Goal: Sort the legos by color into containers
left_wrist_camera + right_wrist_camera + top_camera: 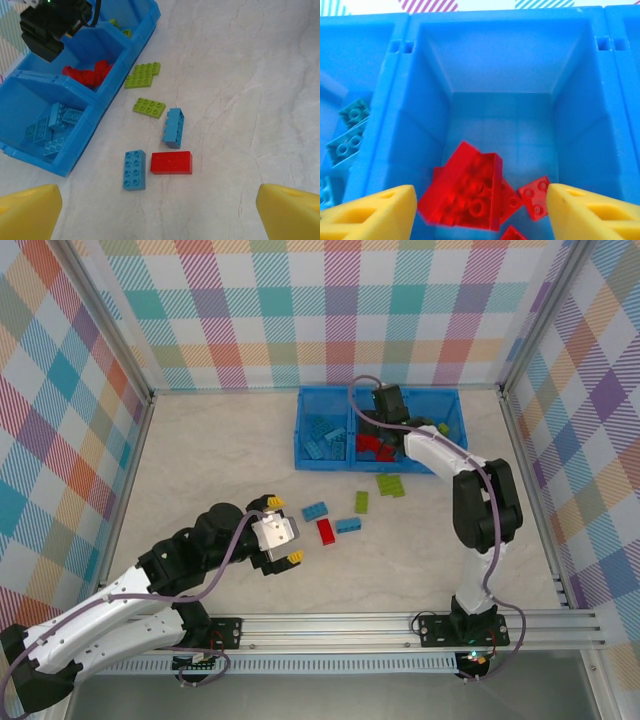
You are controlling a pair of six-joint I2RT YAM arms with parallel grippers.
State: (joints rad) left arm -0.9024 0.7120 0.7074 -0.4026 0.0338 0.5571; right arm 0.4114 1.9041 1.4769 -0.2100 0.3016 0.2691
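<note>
Blue bricks (135,170) x2 loose, red brick (171,162) x1, green bricks (149,107) x2-3; left pincer (160,212), right pincer (480,212) spread.

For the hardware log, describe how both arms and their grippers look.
The left arm and right arm have white shells, black joints and a lilac cable each. The left gripper has a pale grey body; it and the right gripper end in yellow fingers.

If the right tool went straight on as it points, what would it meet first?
Probably the red bricks piled in the middle compartment, between the right tool's open fingers; depth unclear.
</note>
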